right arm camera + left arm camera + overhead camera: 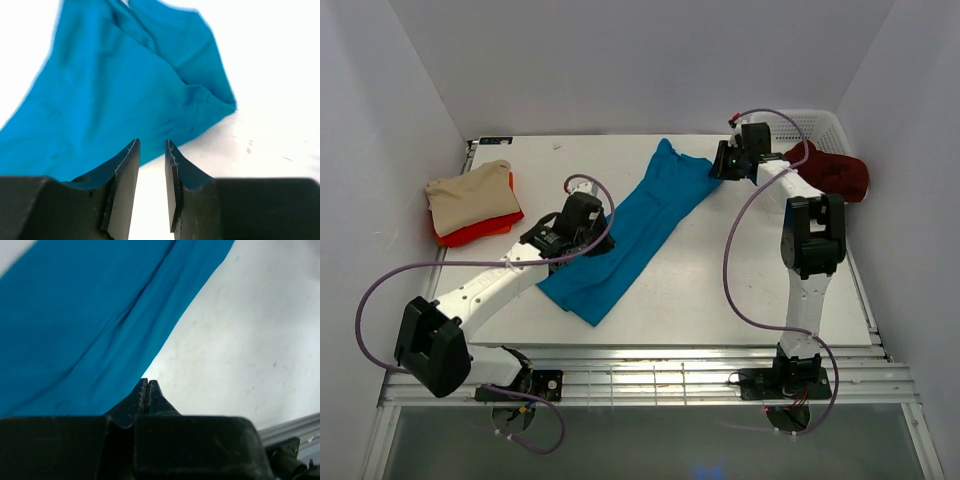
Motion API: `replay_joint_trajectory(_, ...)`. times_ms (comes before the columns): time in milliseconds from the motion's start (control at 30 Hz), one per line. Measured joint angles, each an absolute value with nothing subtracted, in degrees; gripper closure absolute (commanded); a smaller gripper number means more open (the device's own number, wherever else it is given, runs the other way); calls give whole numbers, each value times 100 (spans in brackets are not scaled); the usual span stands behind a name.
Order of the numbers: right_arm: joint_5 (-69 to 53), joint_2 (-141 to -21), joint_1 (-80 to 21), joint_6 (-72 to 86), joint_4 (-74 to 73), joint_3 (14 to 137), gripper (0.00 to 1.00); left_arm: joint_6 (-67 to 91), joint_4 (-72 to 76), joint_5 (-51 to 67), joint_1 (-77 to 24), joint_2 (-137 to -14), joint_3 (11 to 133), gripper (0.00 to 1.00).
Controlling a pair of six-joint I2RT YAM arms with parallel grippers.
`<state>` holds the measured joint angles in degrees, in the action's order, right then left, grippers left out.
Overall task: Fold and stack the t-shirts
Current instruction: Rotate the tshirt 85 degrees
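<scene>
Progress is sitting at roughly the halfway mark, judging by how the cloth is lying on the table (720, 290). The teal shirt (630, 240) is stretching across the middle as a long narrow strip. Its long axis is running on a diagonal, with the broad end pointing near-left and the narrower, bunched end pointing far-right, so it is looking only partly folded and is waiting to be doubled over and stacked. At the far left the beige shirt (468, 195) is resting folded on top of the red shirt (480, 232) — that pair is looking finished. At the far right the maroon shirt (835, 172) is slumping unfolded over the rim of the white basket (820, 125), untouched. The right gripper (151, 150) is hovering just off the strip's far-right end with its jaws standing slightly apart and nothing between them. The left gripper (147, 385) is sitting at the strip's near-left edge with jaws pressed together — no cloth is being nipped.
</scene>
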<state>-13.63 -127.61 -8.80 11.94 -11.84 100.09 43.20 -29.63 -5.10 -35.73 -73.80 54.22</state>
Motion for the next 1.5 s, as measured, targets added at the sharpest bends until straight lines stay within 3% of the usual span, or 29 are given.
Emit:
replay_joint_trajectory(300, -862, -9981, -1232, 707, -1057, 9238, 68, 3148, -2443, -1068, -3533, -9603, 7297, 100)
replay_joint_trajectory(467, -698, -9824, -1457, 670, -1192, 8698, 92, 2838, -2641, -1219, -3498, -10431, 7177, 100)
replay_joint_trajectory(733, -558, -10053, -1466, 777, -1649, 7452, 92, 2742, -2808, -1302, -3492, -9933, 6313, 100)
replay_joint_trajectory(1500, -604, -11448, -1839, 1061, -1527, 8077, 92, 3146, -3411, -733, -3557, -8007, 5389, 100)
